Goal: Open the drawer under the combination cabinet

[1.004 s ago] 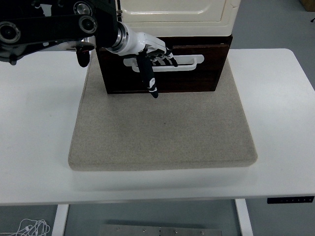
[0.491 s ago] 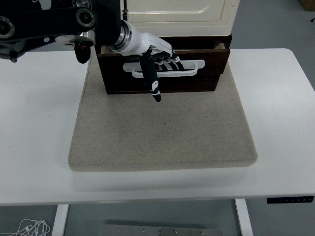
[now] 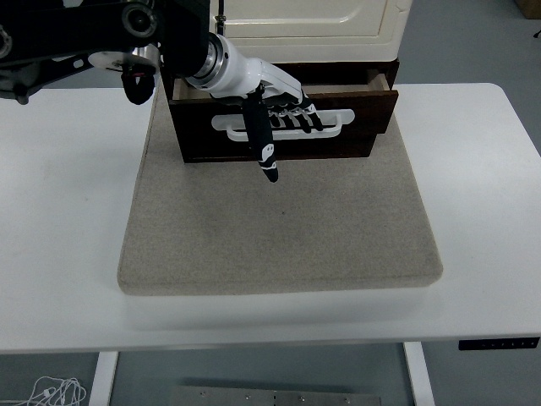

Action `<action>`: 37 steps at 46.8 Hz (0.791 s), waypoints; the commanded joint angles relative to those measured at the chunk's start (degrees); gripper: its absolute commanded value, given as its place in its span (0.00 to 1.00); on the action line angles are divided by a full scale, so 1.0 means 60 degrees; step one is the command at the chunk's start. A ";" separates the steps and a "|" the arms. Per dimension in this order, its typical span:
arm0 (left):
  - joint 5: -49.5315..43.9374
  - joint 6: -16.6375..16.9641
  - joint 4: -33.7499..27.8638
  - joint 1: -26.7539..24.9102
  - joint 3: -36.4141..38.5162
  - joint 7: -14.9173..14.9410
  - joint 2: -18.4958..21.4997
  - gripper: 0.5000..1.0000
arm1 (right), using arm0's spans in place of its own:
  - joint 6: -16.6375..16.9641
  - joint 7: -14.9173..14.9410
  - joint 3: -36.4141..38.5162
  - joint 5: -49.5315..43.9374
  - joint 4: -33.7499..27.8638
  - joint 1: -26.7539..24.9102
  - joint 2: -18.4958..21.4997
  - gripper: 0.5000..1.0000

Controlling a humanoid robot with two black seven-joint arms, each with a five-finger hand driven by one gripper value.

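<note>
A cream cabinet (image 3: 308, 19) stands on a dark wooden base at the table's far side. The dark drawer (image 3: 355, 114) under it is pulled partly out, its front carrying a long white handle (image 3: 334, 125). My left hand (image 3: 275, 106) comes in from the upper left. Its four fingers (image 3: 292, 118) are hooked through the white handle, and the thumb (image 3: 260, 139) points down over the drawer front. A gap shows between the drawer's right top corner and the cabinet base.
A beige felt mat (image 3: 279, 224) lies under the cabinet and spreads toward me on the white table (image 3: 68, 220). The left arm's black links (image 3: 93, 38) hang over the table's far left. Cables lie on the floor at the bottom left.
The drawer has slid toward me, from nearly flush to partly out. My left hand moved the same way with its fingers in the handle.
</note>
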 commanded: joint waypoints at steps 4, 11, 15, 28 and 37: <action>-0.0030 -0.0199 -0.0031 -0.0002 -0.0120 -0.0003 0.0019 1.00 | 0.0010 -0.0001 0.0000 0.0000 0.0000 0.0000 0.0000 0.86; -0.0059 -0.0419 -0.0045 -0.0002 -0.0193 -0.0017 0.0033 1.00 | -0.0005 -0.0001 0.0000 0.0000 0.0000 0.0000 0.0000 0.86; -0.0074 -0.0536 -0.0075 0.0013 -0.0296 -0.0003 0.0077 1.00 | -0.0005 -0.0001 0.0000 0.0000 0.0000 0.0000 0.0000 0.86; -0.0279 -0.0932 -0.0163 0.0013 -0.0487 -0.0017 0.0165 1.00 | 0.0010 -0.0001 0.0000 0.0000 0.0000 0.0000 0.0000 0.85; -0.0542 -0.1210 -0.0265 0.0013 -0.0706 -0.0032 0.0253 1.00 | 0.0010 -0.0001 0.0000 0.0000 0.0000 0.0000 0.0000 0.85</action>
